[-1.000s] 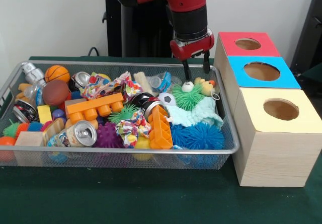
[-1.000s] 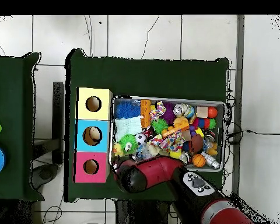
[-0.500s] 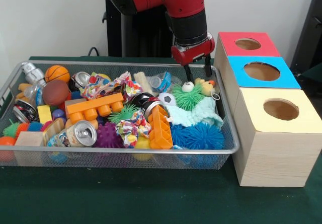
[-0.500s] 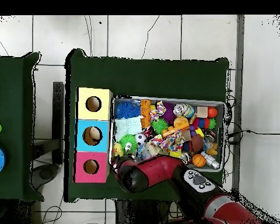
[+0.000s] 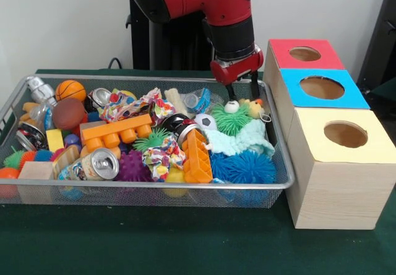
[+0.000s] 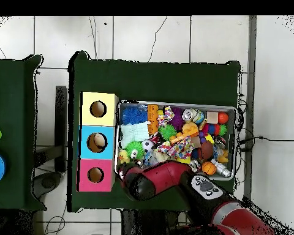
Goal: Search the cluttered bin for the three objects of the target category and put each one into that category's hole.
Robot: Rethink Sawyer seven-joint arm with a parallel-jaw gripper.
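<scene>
Front view: duckling (image 5: 253, 107) just beneath open tool (image 5: 243, 94).

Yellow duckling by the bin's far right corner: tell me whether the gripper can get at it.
Probably yes: the gripper hangs open just above the duckling, which lies uncovered on top.

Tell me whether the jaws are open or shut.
Open. In the front view the gripper hangs above the yellow duckling in the bin, its jaws apart with nothing between them.

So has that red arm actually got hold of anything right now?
No, nothing is held. The gripper hangs open just above the yellow duckling in the bin's far corner, its two fingers spread and empty.
</scene>
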